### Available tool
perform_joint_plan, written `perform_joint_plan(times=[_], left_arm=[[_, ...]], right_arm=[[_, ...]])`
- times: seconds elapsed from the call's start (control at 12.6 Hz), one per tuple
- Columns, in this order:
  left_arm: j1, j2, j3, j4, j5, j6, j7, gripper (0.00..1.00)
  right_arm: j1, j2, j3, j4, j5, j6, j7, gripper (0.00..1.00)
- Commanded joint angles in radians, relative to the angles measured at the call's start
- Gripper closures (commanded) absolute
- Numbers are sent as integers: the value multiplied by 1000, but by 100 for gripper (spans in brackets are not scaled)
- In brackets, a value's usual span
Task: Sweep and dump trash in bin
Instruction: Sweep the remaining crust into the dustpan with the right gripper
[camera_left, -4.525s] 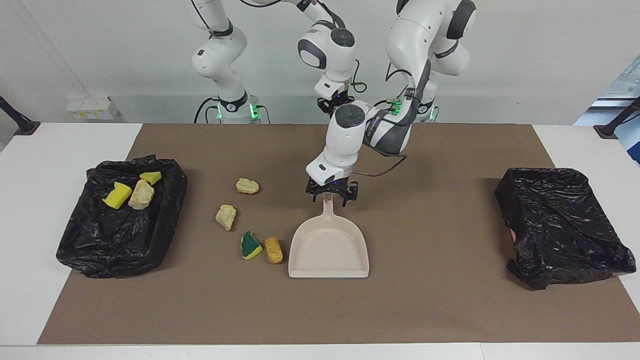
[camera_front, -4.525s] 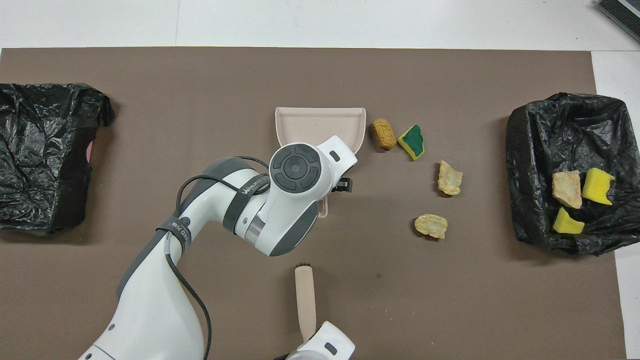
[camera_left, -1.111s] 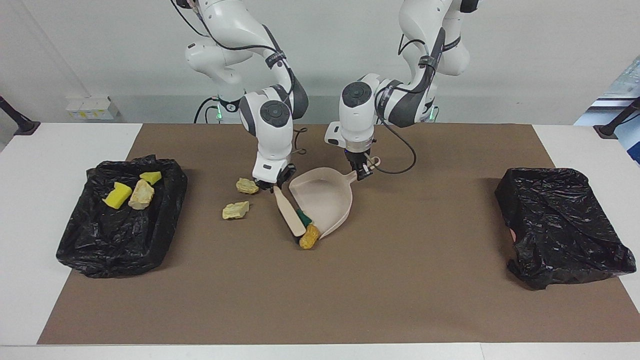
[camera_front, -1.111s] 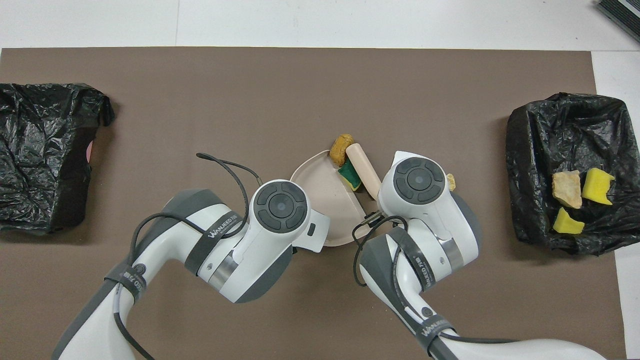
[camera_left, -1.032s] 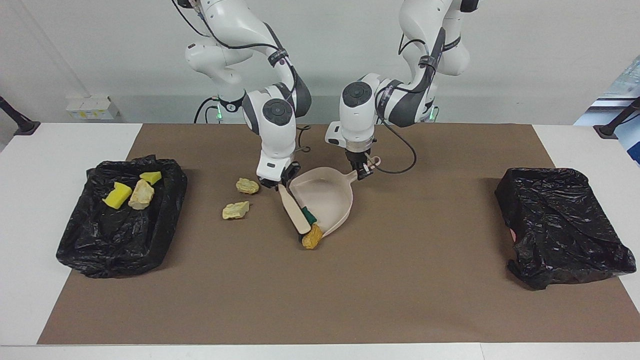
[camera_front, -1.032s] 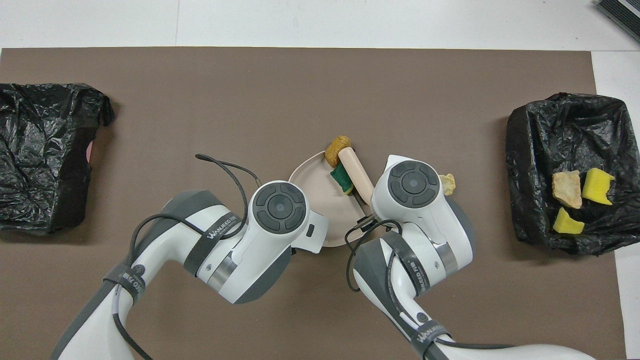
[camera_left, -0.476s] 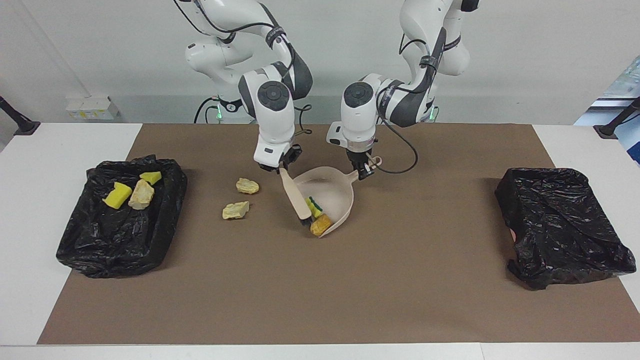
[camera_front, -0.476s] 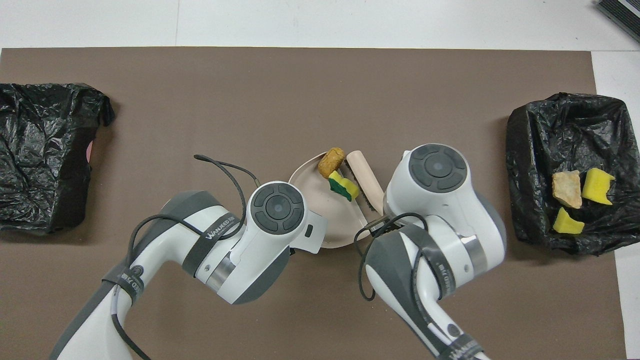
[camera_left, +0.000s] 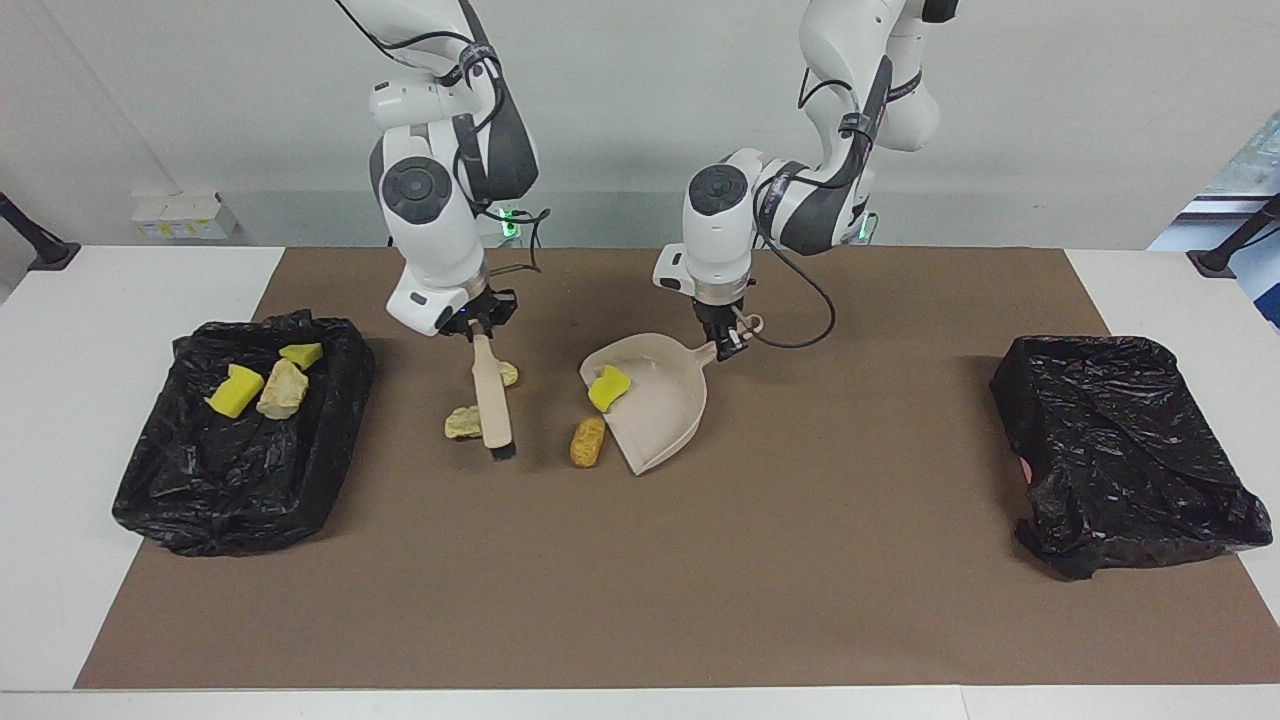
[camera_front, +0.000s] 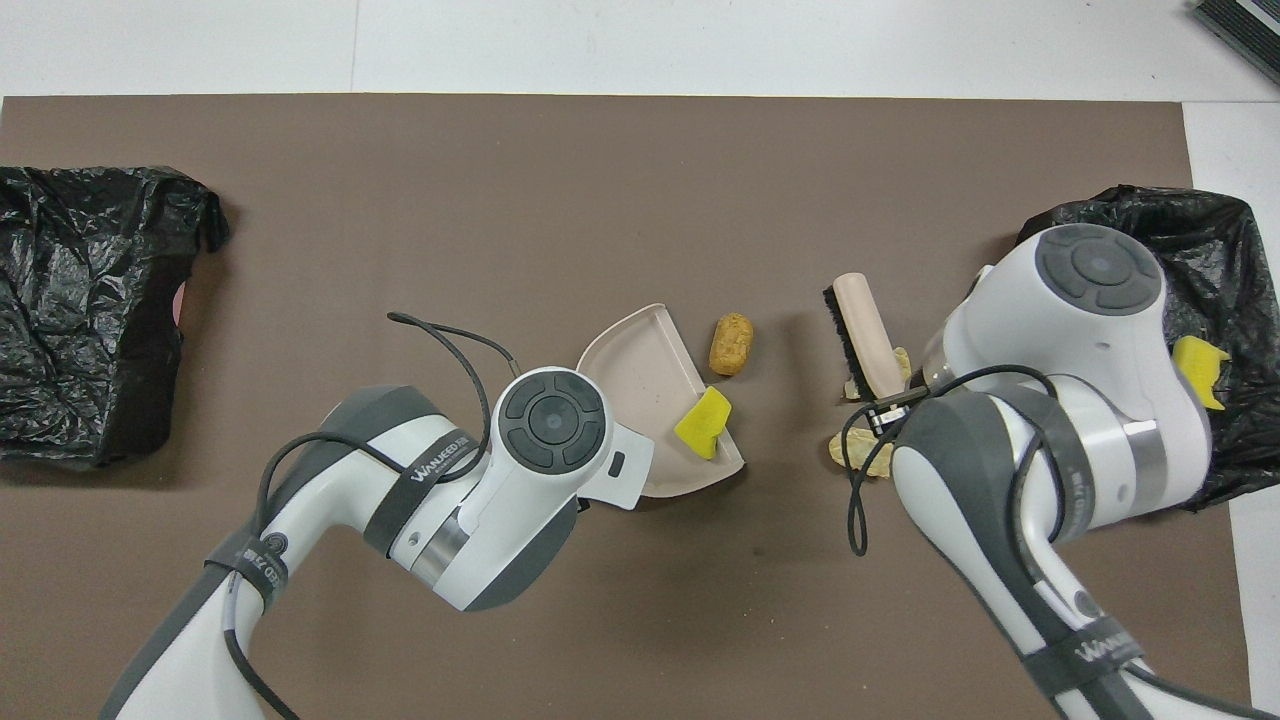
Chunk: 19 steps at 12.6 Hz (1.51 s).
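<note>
My left gripper (camera_left: 728, 338) is shut on the handle of the beige dustpan (camera_left: 660, 405), whose mouth faces the right arm's end. The green-and-yellow sponge wedge (camera_left: 608, 387) lies in the pan, yellow side up; it also shows in the overhead view (camera_front: 703, 423). A tan lump (camera_left: 587, 441) lies on the mat just outside the pan's mouth. My right gripper (camera_left: 478, 328) is shut on the beige hand brush (camera_left: 490, 395), bristles down, over two cream lumps (camera_left: 463, 422) (camera_left: 509, 373). Three scraps (camera_left: 283, 388) lie in the black-lined bin (camera_left: 240, 480).
The bin with scraps stands at the right arm's end of the brown mat; my right arm covers part of it in the overhead view (camera_front: 1235, 250). A second black-bagged bin (camera_left: 1120, 450) stands at the left arm's end.
My right gripper carried the brush out of the dustpan toward the right arm's end, over the cream lumps. The tan lump came out of the pan onto the mat. The sponge wedge stayed in the pan.
</note>
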Motion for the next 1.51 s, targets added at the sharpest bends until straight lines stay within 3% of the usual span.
perform_joint_plan(times=[0.0, 0.4, 0.56, 0.71, 0.95, 1.19, 1.43], left_arm=[[-11, -37, 8, -47, 10, 28, 13, 100], [-8, -40, 8, -52, 10, 26, 37, 100], [-5, -40, 10, -52, 10, 26, 59, 100], [-4, -40, 10, -52, 10, 26, 71, 100], [-4, -40, 10, -52, 9, 26, 71, 100], [-4, -40, 10, -53, 9, 26, 71, 100], [-4, -40, 10, -58, 9, 26, 74, 100]], right_arm=[[-80, -36, 8, -57, -38, 9, 35, 100], [-150, -267, 13, -448, -38, 239, 58, 100], [-136, -275, 16, -520, -38, 310, 153, 100], [-78, -266, 16, -534, -32, 335, 236, 100], [58, -245, 18, -526, -6, 342, 538, 100], [112, -193, 18, -482, 45, 381, 574, 100], [169, -90, 22, -343, 45, 382, 552, 100]])
